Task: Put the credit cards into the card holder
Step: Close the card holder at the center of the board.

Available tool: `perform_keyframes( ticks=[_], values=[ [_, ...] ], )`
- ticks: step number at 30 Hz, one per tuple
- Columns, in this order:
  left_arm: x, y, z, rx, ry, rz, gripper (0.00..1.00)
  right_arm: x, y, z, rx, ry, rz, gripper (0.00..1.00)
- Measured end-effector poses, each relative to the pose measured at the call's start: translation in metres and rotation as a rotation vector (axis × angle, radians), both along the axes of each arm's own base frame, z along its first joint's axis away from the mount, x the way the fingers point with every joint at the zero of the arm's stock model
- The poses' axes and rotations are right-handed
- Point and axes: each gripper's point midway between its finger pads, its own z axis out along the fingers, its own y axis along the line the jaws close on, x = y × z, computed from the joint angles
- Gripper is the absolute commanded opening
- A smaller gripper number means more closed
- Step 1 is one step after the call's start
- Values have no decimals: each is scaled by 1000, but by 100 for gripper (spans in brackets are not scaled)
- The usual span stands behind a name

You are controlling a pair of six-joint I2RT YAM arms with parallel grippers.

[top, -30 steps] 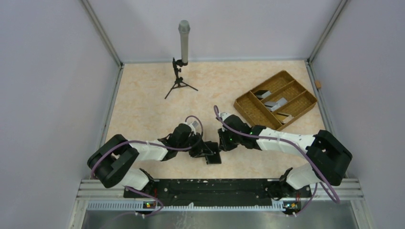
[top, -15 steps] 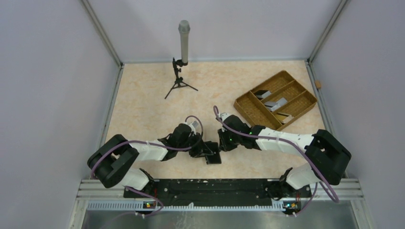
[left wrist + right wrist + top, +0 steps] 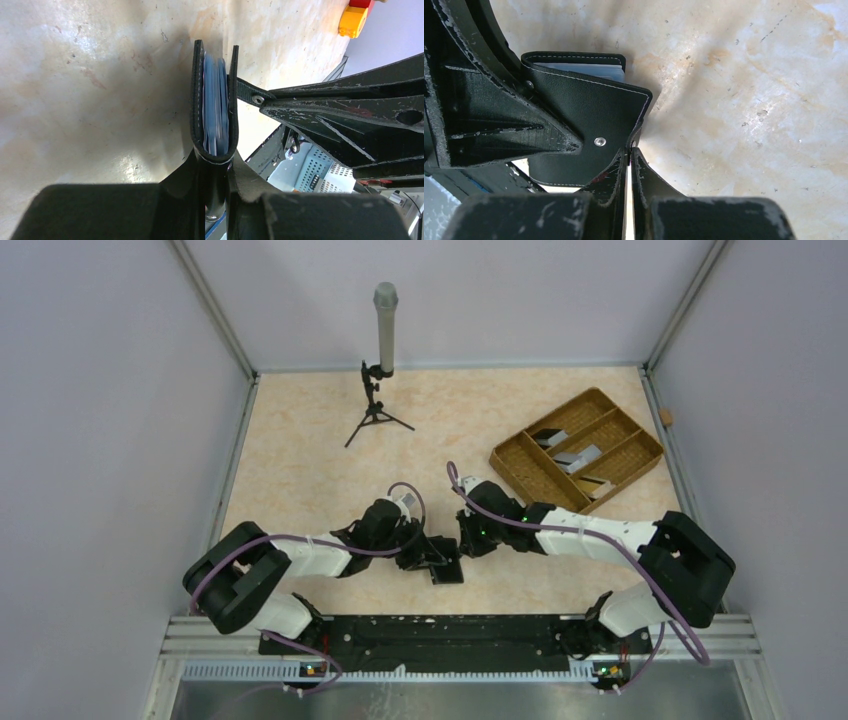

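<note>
The card holder [image 3: 449, 571], a black folded wallet, is held just above the table near its front edge. My left gripper [image 3: 216, 161] is shut on its folded spine. Pale blue layers [image 3: 216, 100] show inside the fold; I cannot tell lining from cards. In the right wrist view the card holder [image 3: 589, 110] shows its clasp tab with a metal snap [image 3: 599, 142]. My right gripper [image 3: 629, 151] is pinched shut on that tab's edge. Credit cards, grey-silver [image 3: 578, 455] and dark [image 3: 548, 437], lie in the brown tray.
The brown woven divided tray [image 3: 520, 468] sits at the back right. A microphone on a small tripod [image 3: 384, 335] stands at the back centre. A small tan object [image 3: 666, 417] lies by the right wall. The black base rail [image 3: 450, 635] runs along the near edge.
The right arm's shoulder has shifted very slightly left. The wallet and both grippers stay in the same place.
</note>
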Motion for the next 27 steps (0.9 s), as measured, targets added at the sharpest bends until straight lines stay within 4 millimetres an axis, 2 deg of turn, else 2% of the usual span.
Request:
perform_keyframes(
  ticks=[18, 27],
  values=[
    [0, 0, 0, 1, -1, 1, 0, -16, 14, -2, 120, 31, 80, 0],
    [0, 0, 0, 1, -1, 0, 0, -16, 16, -1, 133, 30, 88, 0]
  ],
)
